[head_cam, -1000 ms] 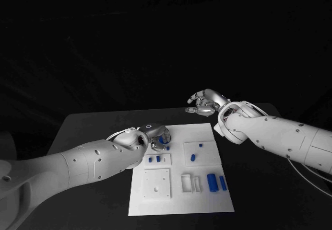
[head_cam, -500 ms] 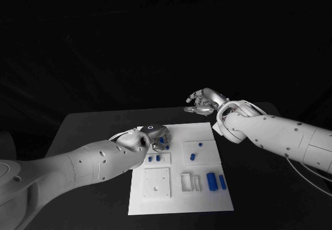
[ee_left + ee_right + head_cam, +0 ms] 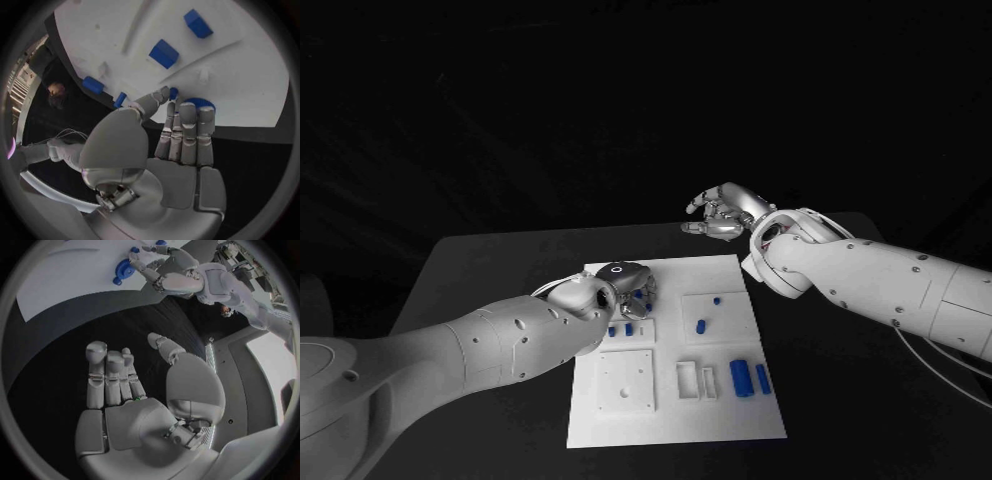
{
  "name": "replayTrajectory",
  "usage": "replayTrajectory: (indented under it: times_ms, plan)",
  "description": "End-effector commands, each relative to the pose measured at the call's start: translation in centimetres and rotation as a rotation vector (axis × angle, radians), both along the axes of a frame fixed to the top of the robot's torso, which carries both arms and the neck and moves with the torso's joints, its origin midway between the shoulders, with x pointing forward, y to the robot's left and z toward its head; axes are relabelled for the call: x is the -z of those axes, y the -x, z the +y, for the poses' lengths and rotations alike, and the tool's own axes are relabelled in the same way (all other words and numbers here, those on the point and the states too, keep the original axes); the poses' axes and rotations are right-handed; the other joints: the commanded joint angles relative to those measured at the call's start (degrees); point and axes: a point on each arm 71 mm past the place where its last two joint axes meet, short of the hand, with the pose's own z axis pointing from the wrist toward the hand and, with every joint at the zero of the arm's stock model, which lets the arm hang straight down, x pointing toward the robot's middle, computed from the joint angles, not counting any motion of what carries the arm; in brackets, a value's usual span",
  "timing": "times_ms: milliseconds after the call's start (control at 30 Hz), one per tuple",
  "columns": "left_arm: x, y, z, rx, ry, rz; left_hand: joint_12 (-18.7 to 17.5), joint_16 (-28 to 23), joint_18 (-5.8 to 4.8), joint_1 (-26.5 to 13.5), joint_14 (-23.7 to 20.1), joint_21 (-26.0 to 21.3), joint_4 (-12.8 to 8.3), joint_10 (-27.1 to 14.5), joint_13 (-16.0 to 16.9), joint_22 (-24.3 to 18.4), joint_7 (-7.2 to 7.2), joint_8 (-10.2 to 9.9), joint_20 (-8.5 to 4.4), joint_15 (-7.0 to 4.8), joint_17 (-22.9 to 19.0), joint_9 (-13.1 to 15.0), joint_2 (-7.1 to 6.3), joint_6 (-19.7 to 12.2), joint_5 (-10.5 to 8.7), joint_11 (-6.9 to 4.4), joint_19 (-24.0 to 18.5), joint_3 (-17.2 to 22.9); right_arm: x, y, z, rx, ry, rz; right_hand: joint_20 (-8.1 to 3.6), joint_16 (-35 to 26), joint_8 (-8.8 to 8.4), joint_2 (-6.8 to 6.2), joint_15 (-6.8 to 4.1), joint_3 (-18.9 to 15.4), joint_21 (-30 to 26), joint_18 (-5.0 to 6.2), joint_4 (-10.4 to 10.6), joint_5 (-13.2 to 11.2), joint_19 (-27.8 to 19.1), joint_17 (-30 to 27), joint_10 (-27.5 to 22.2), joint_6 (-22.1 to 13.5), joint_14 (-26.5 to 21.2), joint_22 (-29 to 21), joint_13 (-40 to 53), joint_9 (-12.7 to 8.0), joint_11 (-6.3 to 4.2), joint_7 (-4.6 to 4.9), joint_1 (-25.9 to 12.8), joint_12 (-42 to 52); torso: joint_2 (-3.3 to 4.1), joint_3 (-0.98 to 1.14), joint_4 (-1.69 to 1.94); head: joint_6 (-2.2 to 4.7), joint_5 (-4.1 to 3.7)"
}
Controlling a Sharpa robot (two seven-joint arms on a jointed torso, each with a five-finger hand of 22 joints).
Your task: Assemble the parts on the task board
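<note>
Head view: task board flat at centre of black worktop; blue parts seated in its recesses. Left hand over the board's far left corner, fingers down on a blue part. Right hand raised beyond the far edge, fingers loosely curled, holding nothing.

Left wrist view: left hand fingertips pressed on a round blue part; grip cannot be confirmed.

Right wrist view: right hand empty, fingers apart over bare worktop.

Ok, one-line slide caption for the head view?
Left hand works at blue parts on the task board; right hand hangs empty beyond it.
</note>
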Motion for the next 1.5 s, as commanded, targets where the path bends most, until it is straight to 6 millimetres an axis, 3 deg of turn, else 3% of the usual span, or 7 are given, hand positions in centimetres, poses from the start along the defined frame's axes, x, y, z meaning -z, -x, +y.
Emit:
replayTrajectory:
  times_ms: [33,567,867,1100,1500]
  plan:
    - [0.2,0.0,0.0,0.007,0.006,0.024,-0.31,0.44,5.51,-0.18,0.55,0.24,0.27,0.53,-0.04,0.11,0.03,0.35,-0.21,-0.05,0.17,-0.16,0.74,0.48,0.3,0.02,0.26,-0.18,0.0,0.1,0.2,-0.016,0.004,0.003,-0.56,-0.15,0.34,0.51,-0.11,0.11,-0.25,5.77,0.32,0.39,0.01,-0.08,-0.47,-0.43,0.08,0.89,-0.09,-0.08,0.05,0.9,0.15,0.3,0.0,0.03,-0.06,-0.03,0.0]
    - [0.9,-0.1,0.0,-0.004,0.002,0.057,-0.41,1.76,5.48,-0.66,0.62,0.6,0.3,2.16,0.05,0.49,-0.31,0.93,-0.49,-0.38,0.84,-0.74,1.49,1.36,0.12,-0.33,0.3,-0.56,0.0,0.1,0.3,-0.018,0.004,0.003,-0.56,-0.14,0.36,0.54,-0.11,0.1,-0.25,5.77,0.32,0.39,0.02,-0.08,-0.47,-0.42,0.1,0.9,-0.14,-0.08,0.04,0.9,0.15,0.34,-0.01,0.01,0.05,-0.33,-0.06]
    - [1.1,-0.1,-0.1,-0.004,0.004,0.068,-0.76,2.19,5.42,-1.78,0.45,0.62,0.99,2.68,0.02,0.6,-0.05,0.7,-0.6,-0.41,1.0,-1.42,1.57,0.74,-2.09,-0.36,0.27,-1.21,0.0,0.0,0.4,-0.02,0.004,0.003,-0.56,-0.14,0.37,0.57,-0.11,0.1,-0.26,5.77,0.32,0.39,0.03,-0.08,-0.47,-0.42,0.1,0.91,-0.16,-0.08,0.04,0.89,0.15,0.35,0.01,-0.01,0.02,-0.44,-0.02]
    - [1.3,-0.1,-0.2,-0.004,-0.001,0.074,-0.54,2.43,5.45,-1.91,0.61,0.65,1.27,3.62,0.19,0.63,-0.29,1.13,-0.75,-0.69,1.05,-1.52,1.89,1.35,-2.28,-0.65,0.39,-1.36,0.0,0.0,0.5,-0.02,0.003,0.003,-0.56,-0.14,0.37,0.58,-0.11,0.1,-0.26,5.77,0.32,0.4,0.03,-0.08,-0.48,-0.41,0.1,0.91,-0.18,-0.08,0.04,0.89,0.15,0.37,0.04,0.01,0.03,-0.53,0.05]
    - [1.5,-0.3,0.1,-0.021,-0.003,0.067,0.19,3.25,5.33,-1.39,1.42,0.81,1.25,6.46,0.7,0.75,-1.4,2.72,-1.36,-1.68,1.26,-1.59,3.83,3.97,-2.21,-1.68,0.75,-1.23,0.0,0.0,0.5,-0.021,0.004,0.003,-0.56,-0.13,0.39,0.69,-0.12,0.12,-0.27,5.77,0.34,0.44,0.04,-0.08,-0.48,-0.4,0.11,0.92,-0.23,-0.08,0.04,0.89,0.16,0.41,-0.05,0.03,0.02,-0.73,0.01]
